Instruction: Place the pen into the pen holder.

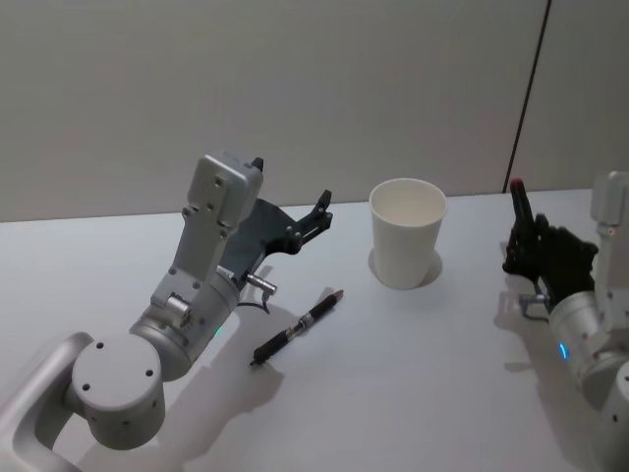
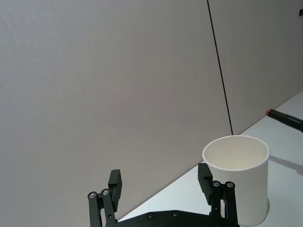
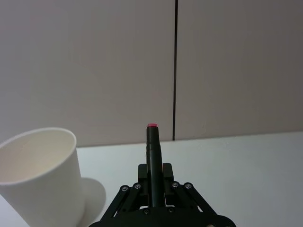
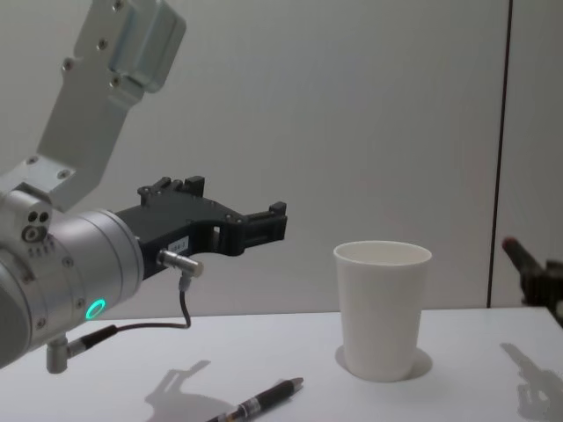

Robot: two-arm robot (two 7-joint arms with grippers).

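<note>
Where the table [image 1: 393,393] lies nearest, a black pen [image 1: 297,327] rests flat, below and slightly right of the left gripper [image 2: 160,176], whose fingers stand apart in the air. Farther right, the right gripper [image 3: 152,176] clamps what appears to be a red-tipped pen [image 3: 152,144], held upright. Between the two grippers stands the pen holder [image 1: 406,236], ahead of the left one's fingertips.

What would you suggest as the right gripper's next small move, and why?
Probably lift the right gripper leftward over the pen holder: it is shut on an upright red-tipped pen beside the holder, not above its opening; the left gripper hangs open above the table.
</note>
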